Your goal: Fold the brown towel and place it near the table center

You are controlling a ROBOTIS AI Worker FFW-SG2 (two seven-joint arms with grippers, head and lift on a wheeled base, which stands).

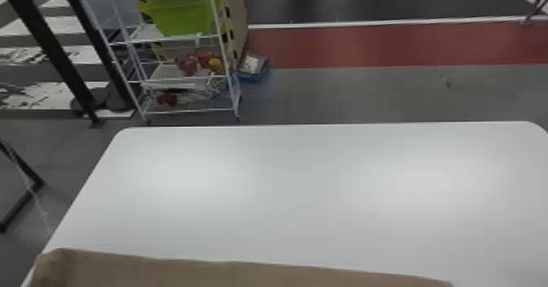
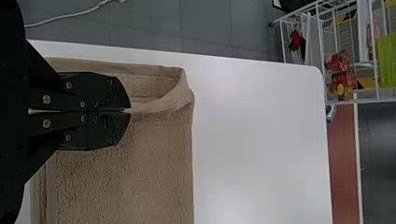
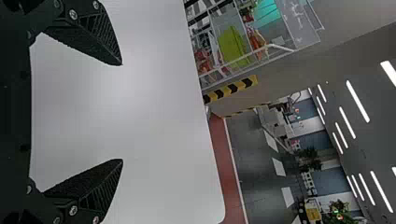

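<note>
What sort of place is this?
Probably a workshop or test lab, though I can't be certain. A metal rack holding a green bin stands beyond the plain white table, a red strip crosses the grey floor, and black-and-yellow striped edging shows nearby.

Looks like lab or workshop hall, exact kind hard to tell. Grey floor (image 1: 346, 94) in large panels, red band (image 1: 367, 45) edged by white line (image 1: 367, 22), black-and-yellow hazard striping (image 3: 233, 88) beside white wire rack (image 1: 179, 111) with green bin (image 1: 183, 13) and loose odds and ends. Rows of strip lights (image 3: 358, 101) overhead, greenery (image 3: 338, 212) in far background. Plain white table (image 1: 306, 176) with rounded corners in foreground.
</note>
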